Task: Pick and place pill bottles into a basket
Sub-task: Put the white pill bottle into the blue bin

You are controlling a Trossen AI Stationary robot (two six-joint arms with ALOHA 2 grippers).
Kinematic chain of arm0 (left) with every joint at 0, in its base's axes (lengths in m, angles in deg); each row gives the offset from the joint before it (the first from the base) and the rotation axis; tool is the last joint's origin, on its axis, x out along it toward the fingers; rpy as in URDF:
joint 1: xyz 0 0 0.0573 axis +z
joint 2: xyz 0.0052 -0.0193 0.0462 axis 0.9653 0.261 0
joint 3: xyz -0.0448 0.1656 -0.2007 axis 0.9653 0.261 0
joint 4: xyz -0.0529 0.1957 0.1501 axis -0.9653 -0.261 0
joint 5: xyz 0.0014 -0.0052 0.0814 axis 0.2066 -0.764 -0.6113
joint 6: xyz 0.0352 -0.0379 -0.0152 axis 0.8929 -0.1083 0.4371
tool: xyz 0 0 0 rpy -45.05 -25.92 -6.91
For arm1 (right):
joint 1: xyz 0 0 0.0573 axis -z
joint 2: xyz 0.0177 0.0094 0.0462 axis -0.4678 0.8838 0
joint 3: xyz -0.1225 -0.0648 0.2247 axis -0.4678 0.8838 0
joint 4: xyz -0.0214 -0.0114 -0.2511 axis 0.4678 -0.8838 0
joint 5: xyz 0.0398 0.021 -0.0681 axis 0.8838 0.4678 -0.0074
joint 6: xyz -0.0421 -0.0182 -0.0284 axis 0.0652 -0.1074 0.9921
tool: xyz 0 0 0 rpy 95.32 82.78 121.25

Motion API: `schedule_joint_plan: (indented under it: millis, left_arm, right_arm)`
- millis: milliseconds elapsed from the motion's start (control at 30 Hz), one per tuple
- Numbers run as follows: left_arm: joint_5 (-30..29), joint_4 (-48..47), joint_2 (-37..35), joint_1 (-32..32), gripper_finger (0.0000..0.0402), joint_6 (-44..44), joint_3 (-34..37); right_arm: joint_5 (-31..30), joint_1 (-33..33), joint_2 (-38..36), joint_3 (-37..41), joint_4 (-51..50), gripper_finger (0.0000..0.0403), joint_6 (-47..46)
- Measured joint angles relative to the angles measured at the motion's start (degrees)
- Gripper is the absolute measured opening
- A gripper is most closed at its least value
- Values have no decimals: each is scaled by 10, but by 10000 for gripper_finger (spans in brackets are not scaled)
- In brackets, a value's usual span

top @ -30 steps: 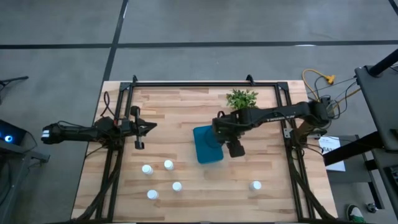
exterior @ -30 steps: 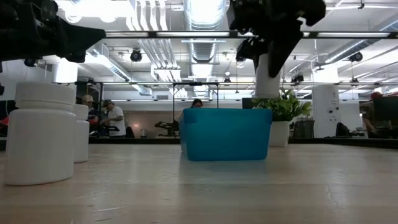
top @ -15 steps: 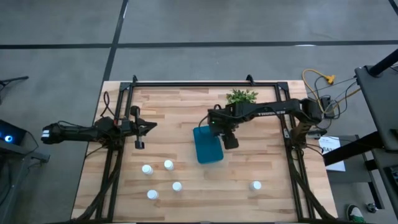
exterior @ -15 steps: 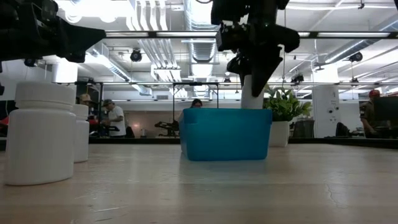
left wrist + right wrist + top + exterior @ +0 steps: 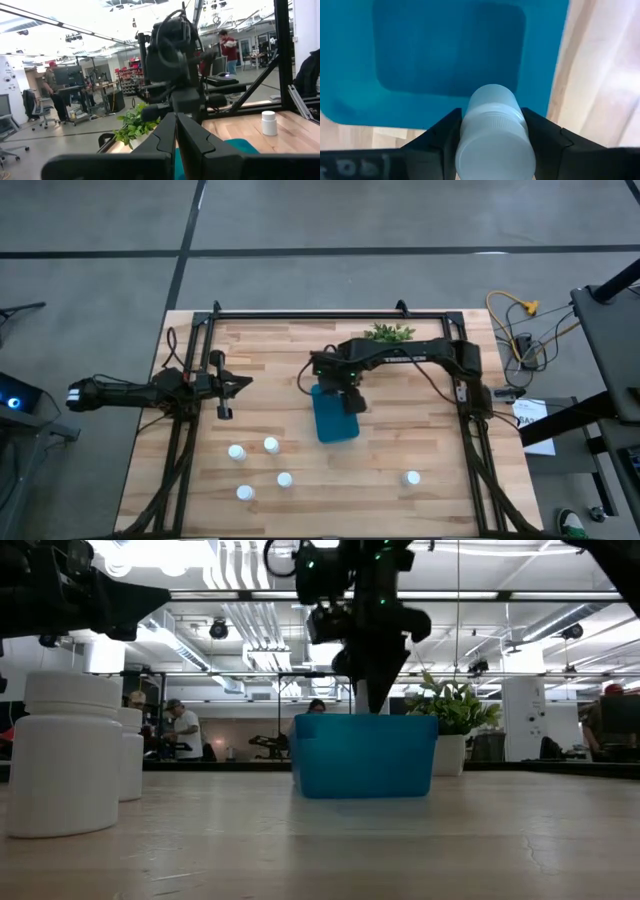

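The counter [image 5: 300, 350] is a light wood butcher-block top framed by black rails, standing on a grey floor crossed by dark lines. Beyond it, in the low view, a large open workroom stretches out under bright ceiling lights and exposed ducts, with people [image 5: 180, 730] seated far back. The left wrist view shows more of that room, with a person [image 5: 229, 47] in red standing among desks and another [image 5: 51, 87] near a screen.

The basket [image 5: 334, 414] sits near the middle of the counter, teal-blue with rounded corners; from the right wrist view its floor [image 5: 447, 50] looks bare, with no bottle lying in it. A small green plant [image 5: 388, 333] stands beyond it, toward the far rail.

The right hand [image 5: 348, 395] hovers over the basket's far end, gripping one pill bottle [image 5: 494, 135] between its two dark fingers [image 5: 437, 137], cap toward the camera, held above the basket's edge and the wood beside it.

Five more pill bottles stand upright on the counter: four in a loose group [image 5: 260, 465] on the near left, well apart from the basket, and one alone [image 5: 411, 477] on the near right.

The left hand [image 5: 222, 386] waits at the counter's left edge, its fingers [image 5: 197, 142] closed together and holding nothing
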Motion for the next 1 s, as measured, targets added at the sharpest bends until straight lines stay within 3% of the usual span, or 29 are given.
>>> schedule_joint_plan:
  millis: [167,1000]
  left_arm:
    - [0,0,0,0,0,0,0]
    - [0,0,0,0,0,0,0]
  right_arm:
    - [0,-1,33,-15,6,165,14]
    - [-1,-1,37,3,38,164,35]
